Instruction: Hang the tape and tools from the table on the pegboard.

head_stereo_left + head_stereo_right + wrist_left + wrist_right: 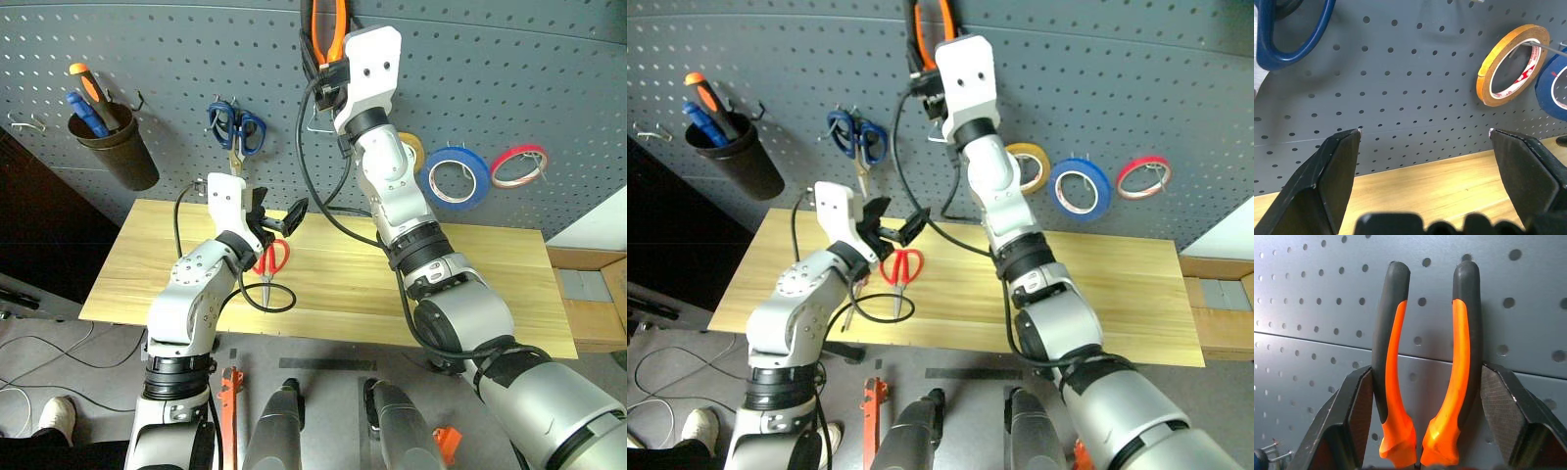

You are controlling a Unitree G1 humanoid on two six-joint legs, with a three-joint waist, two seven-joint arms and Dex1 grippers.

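Against the perforated grey pegboard (509, 69), right end effector (1422, 396) clasping curved rubbery orange-and-black pliers (1425, 367); left end effector (1425, 142) spread wide

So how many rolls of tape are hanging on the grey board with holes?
3, side by side on the dark grey pegboard: yellow tape roll, wide blue tape roll, thin red tape roll. The raised arm may hide more.

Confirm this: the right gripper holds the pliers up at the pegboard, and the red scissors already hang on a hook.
Not quite. The right gripper does hold the pliers at the pegboard, but the red scissors still lie on the table, as the right eye view shows.
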